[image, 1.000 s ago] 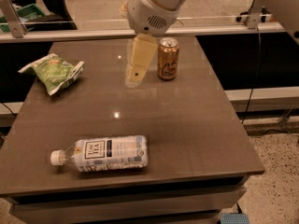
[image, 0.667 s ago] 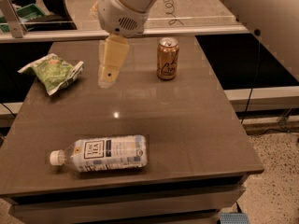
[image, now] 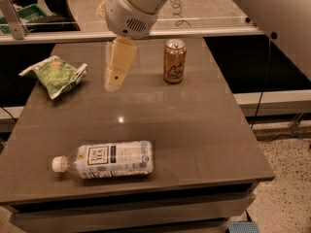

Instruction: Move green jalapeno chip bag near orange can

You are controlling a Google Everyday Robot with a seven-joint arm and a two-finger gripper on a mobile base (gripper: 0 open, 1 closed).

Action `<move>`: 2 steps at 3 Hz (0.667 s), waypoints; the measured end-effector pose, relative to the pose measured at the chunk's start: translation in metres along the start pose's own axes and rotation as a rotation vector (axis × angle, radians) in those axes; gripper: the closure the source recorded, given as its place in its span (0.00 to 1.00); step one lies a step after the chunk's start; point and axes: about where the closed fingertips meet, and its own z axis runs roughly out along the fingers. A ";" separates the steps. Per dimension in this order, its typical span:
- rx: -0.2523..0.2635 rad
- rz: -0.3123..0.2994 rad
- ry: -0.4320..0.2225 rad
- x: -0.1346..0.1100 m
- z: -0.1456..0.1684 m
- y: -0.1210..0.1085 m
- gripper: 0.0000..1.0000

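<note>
As end effector (image: 114,80) hangs between crinkly bag (image: 56,75), can (image: 174,61)

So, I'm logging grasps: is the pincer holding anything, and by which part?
Nothing is held. The pincer hangs empty above the table, between the green jalapeno chip bag and the orange can, touching neither.

Cream tool (image: 116,66) pointing down, upper centre-left, under bulky white wrist (image: 132,8), arm (image: 274,11) entering from upper right
</note>
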 end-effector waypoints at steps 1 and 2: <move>0.031 -0.022 -0.003 0.005 0.018 -0.025 0.00; 0.066 -0.016 -0.011 0.012 0.049 -0.063 0.00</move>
